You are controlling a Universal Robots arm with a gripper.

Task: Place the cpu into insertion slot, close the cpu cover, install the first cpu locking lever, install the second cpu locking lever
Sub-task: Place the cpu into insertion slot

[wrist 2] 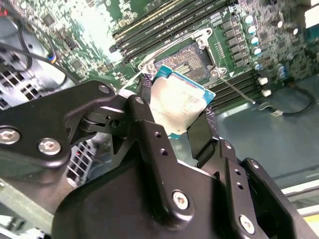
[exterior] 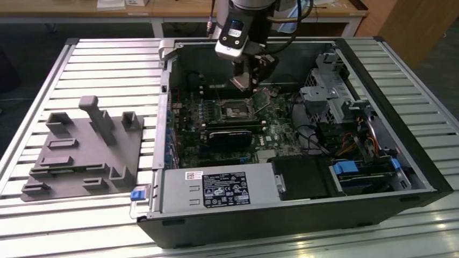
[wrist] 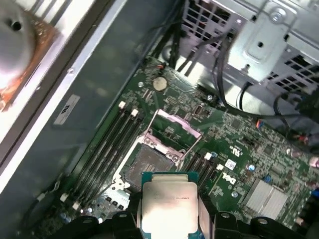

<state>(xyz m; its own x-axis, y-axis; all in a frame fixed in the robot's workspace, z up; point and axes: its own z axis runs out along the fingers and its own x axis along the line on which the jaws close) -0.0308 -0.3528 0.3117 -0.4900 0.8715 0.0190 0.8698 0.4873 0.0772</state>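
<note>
The cpu (wrist: 169, 204) is pinched by its edges in the end effector (exterior: 245, 81), held above the open insertion slot (wrist: 147, 164), with the cpu cover (wrist: 175, 130) tipped up alongside. If it comes down tilted or off-centre, I'd say it could jam in the insertion slot or slip from that thin grip

The cpu (wrist: 169, 209), pale metal top showing, hangs above the insertion slot (wrist: 148, 162) — bare, dark-centred — its cpu cover (wrist: 179, 123) swung open.

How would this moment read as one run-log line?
claw: gripping the cpu | cpu: held near the insertion slot, not seated | insertion slot: empty | cpu cover: open
</note>
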